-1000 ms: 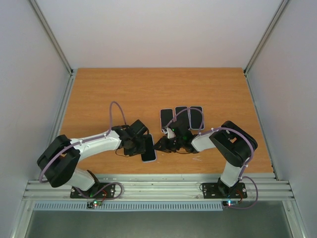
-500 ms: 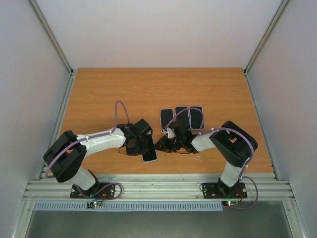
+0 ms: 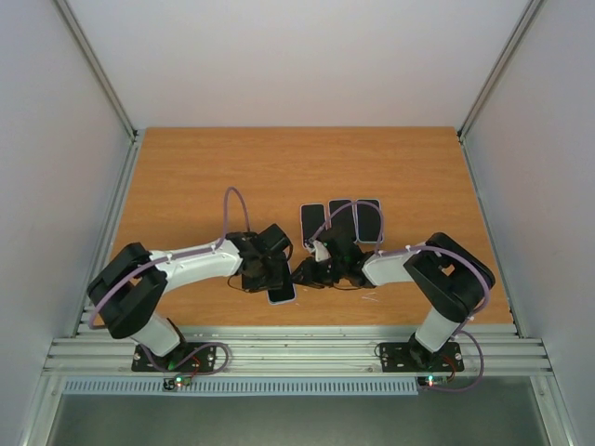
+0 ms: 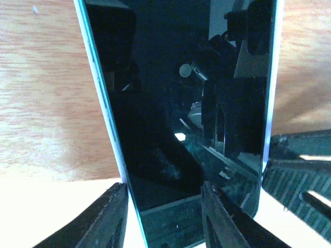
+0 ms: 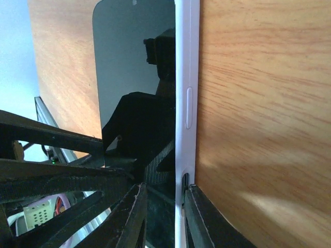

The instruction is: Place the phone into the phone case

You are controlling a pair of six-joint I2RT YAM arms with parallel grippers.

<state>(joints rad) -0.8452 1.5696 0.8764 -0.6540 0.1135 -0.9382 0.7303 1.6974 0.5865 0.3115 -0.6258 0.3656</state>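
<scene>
The phone (image 3: 282,292), dark-screened and sitting in a white phone case, lies near the table's front edge between my two arms. My left gripper (image 3: 268,277) is over it. In the left wrist view the phone (image 4: 181,103) fills the frame and my left gripper (image 4: 163,188) stands open: one finger is beside the phone's pale left edge, the other over the screen. In the right wrist view the phone case (image 5: 186,62) shows as a white side wall beside the phone's glass (image 5: 134,62). My right gripper (image 5: 165,188) pinches that cased edge, one finger on the screen and one on the outer wall.
Three dark phones or cases lie side by side behind the grippers (image 3: 313,223) (image 3: 340,216) (image 3: 369,219). The table's front edge and its aluminium rail (image 3: 297,348) run just below the phone. Grey walls close in both sides.
My left gripper has moved right onto the phone, and its jaws now stand apart. The right gripper has stayed at the phone's right edge while its elbow drifted slightly right.
</scene>
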